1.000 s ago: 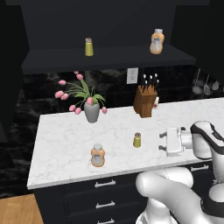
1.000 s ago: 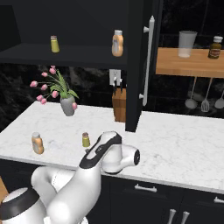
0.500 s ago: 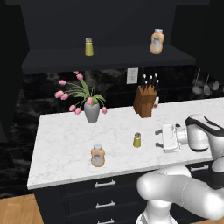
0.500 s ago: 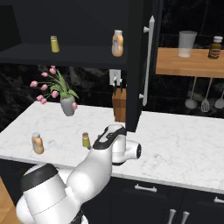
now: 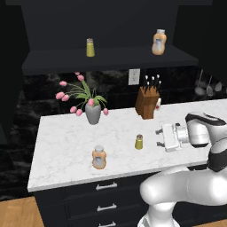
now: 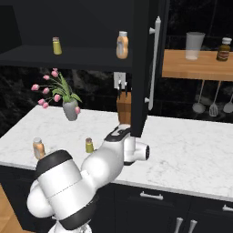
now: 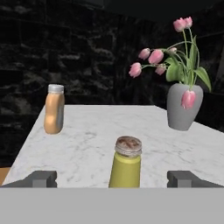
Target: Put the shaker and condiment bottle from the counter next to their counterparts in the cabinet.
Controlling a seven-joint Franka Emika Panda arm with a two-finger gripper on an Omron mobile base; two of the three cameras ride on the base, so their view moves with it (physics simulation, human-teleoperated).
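Neither item has reached the cabinet [image 5: 44,26] yet, so the whole job looks to be ahead. The shaker [image 5: 139,142] stands upright on the counter [image 5: 62,146] just right of centre in the left base view, and the condiment bottle [image 5: 99,157] stands lower and to its left, near the counter's front edge, the two well apart. Their counterparts sit on the cabinet shelf in the upper part of that frame: a second shaker [image 5: 90,47] left of centre and a second orange bottle [image 5: 158,42] toward the right. The gripper [image 5: 158,137] is level with the counter shaker, just to its right, turned sideways toward it, fingers spread wide and grasping nothing. In the hand view that shaker [image 7: 126,162] rises at bottom centre between the two fingertips [image 7: 41,178], with the bottle [image 7: 54,109] farther off at the left and a vase of pink tulips [image 7: 184,105] at the right. By my reading, the shaker pick is the step in hand; both lifts and both placements remain.
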